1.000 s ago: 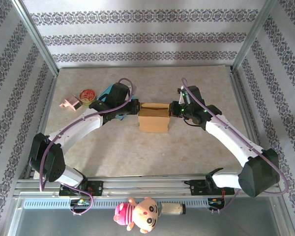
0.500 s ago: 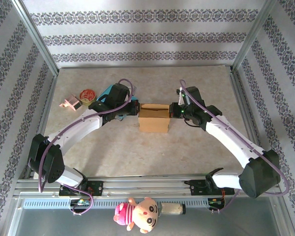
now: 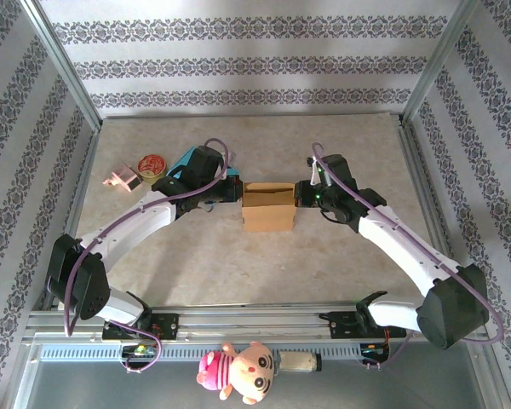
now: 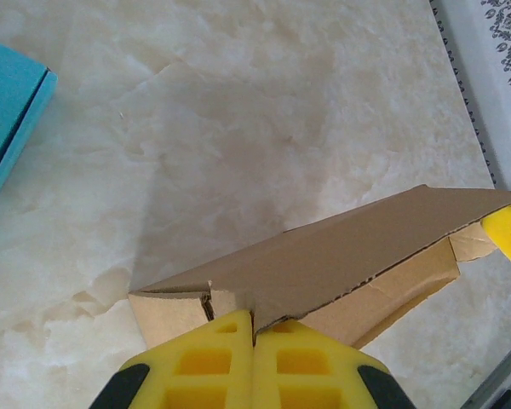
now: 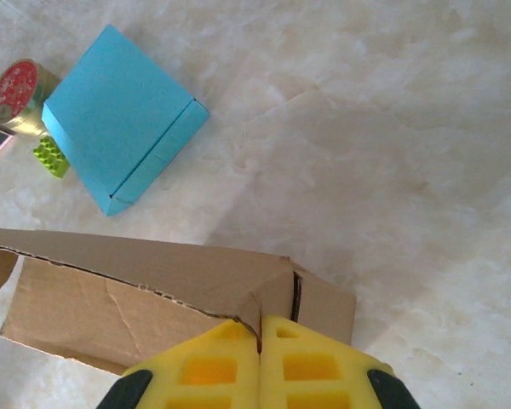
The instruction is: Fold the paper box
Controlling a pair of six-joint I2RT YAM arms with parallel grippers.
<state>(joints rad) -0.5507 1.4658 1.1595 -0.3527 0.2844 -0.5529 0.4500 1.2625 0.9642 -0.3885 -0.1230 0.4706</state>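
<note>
Roughly mid-bench sits the box [image 3: 266, 206]: brown cardboard, partly folded, resting on the marbled bench [image 3: 238, 273]. A wide panel slants over the box's body in both wrist views. The left pincer [image 3: 235, 189] is at the box's left end and the right pincer [image 3: 299, 194] at its right end, with the arms reaching in from the near corners. In the left wrist view the yellow fingers [image 4: 204, 365] are clenched together, pinching a thin cardboard edge at the box's corner. It's the same on the right wrist, where the fingers [image 5: 213, 371] are pressed tight on the panel edge at the opposite corner. A blue box [image 5: 119, 141] lies just left of the box, apart from it. A green brick [image 5: 51, 158] is beside the blue box, with a red tape roll [image 3: 152, 163] next to it and a pink item [image 3: 119, 179] further left. A doll [image 3: 243, 372] sits on the front rail.
</note>
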